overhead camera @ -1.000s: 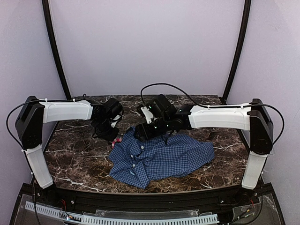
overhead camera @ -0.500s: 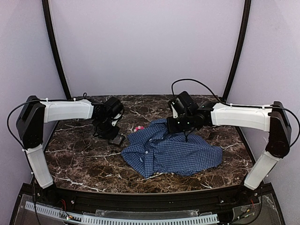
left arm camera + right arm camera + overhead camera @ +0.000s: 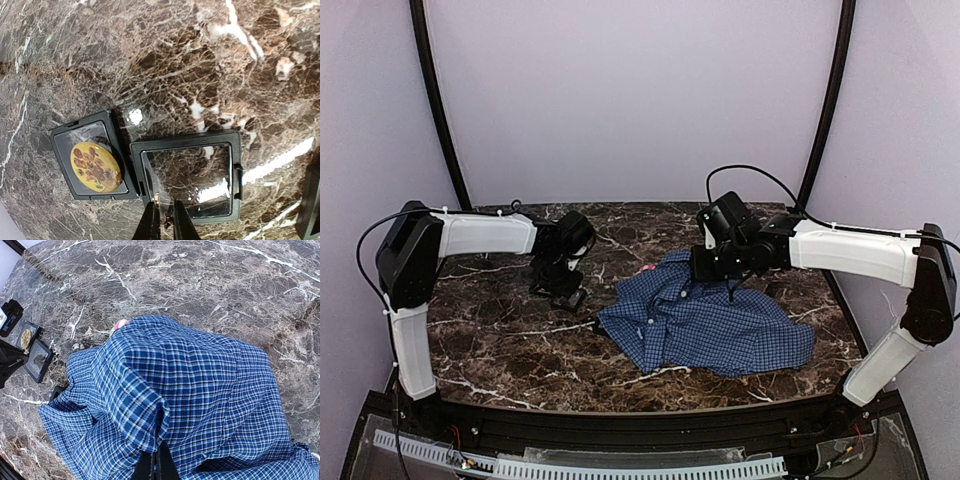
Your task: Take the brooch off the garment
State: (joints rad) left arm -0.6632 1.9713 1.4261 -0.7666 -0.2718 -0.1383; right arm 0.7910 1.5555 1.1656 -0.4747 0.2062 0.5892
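Right gripper [image 3: 156,466] is seen closed on a raised fold of the shirt [image 3: 210,390], the blue-checked cloth being pinched between its two fingers. In the overhead view most of the shirt is spread on the marble table [image 3: 500,340] toward 6 and 7 o'clock of that gripper, with one end reaching out toward 4 o'clock. A pink brooch [image 3: 120,324] is partly shown at the shirt's edge, at 11 o'clock of the fingers in the wrist view, its lower part covered by cloth. Left gripper [image 3: 165,223] is held well apart from the shirt, which lies at 3 o'clock of it overhead. Its fingers are drawn almost together on a small coppery piece [image 3: 168,220], whose nature cannot be told. Just beyond its tips two separate black frames are lying, an empty clear-bottomed one at 12 o'clock and one with a yellow round badge [image 3: 95,167] seated in it at 10 o'clock.
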